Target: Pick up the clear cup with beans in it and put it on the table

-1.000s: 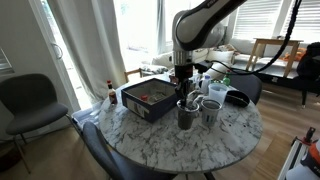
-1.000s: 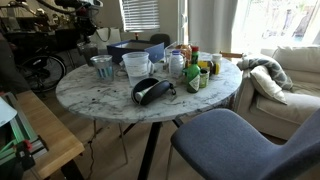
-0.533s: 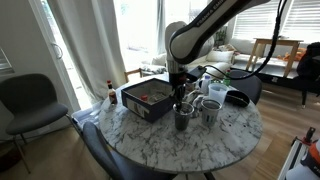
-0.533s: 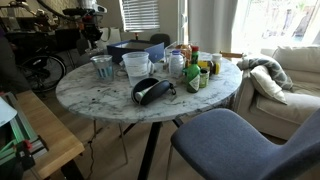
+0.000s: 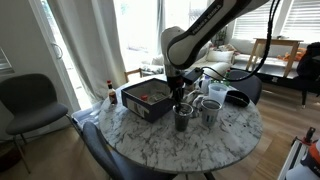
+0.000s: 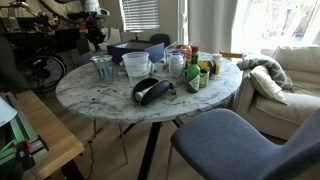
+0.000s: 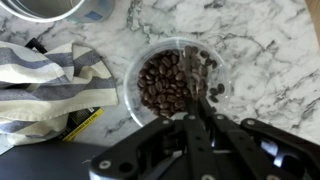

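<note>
- In an exterior view, you are holding the black two-finger gripper (image 5: pixel 181 101) right over the small see-through cup of brown beans (image 5: pixel 182 120). It is pointing straight down, which helps keep the beans from spilling.
- The cup is standing upright on the big round white marble table (image 5: pixel 140 138), between the dark blue box (image 5: pixel 148 100) and the pale cup with blue marks (image 5: pixel 210 112). It looks set down, but I cannot be sure its bottom is touching.
- In an exterior view from across the room, the cup (image 6: pixel 102 68) is hidden behind the pale cup with blue marks, which is beside a bigger cloudy plastic tub (image 6: pixel 136 65). The gripper is looking dark and small here, so I cannot tell how it is standing.
- In the wrist view, you are looking down into the cup (image 7: pixel 165 85), and beans are covering its bottom.
- The dark fingers (image 7: pixel 202 118) are reaching in from the bottom of the picture. They are close together at one side of the rim. I think that is because a cup with no handle is easiest to hold by its wall.
- I cannot tell if they are squeezing the wall or not.
- A striped cloth (image 7: pixel 40 85) is lying just beside the cup, so I think a straight-up move is safest.
</note>
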Action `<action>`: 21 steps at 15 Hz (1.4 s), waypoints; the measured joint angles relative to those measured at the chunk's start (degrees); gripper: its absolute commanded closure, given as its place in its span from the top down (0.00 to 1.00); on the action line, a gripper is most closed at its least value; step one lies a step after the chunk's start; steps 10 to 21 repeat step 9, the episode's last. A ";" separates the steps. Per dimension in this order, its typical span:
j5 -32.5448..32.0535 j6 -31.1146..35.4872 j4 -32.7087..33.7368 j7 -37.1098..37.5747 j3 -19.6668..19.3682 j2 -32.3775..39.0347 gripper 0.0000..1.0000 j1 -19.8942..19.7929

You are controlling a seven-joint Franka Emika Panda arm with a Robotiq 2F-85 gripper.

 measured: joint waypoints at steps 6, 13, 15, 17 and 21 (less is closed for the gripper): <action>-0.72 -1.54 1.97 1.31 0.00 -1.25 0.83 -0.05; 0.27 -4.36 2.39 -1.26 0.05 -5.59 0.80 -0.16; 0.27 -4.36 2.39 -1.26 0.05 -5.59 0.80 -0.16; 0.27 -4.36 2.39 -1.26 0.05 -5.59 0.80 -0.16; 0.27 -4.36 2.39 -1.26 0.05 -5.59 0.80 -0.16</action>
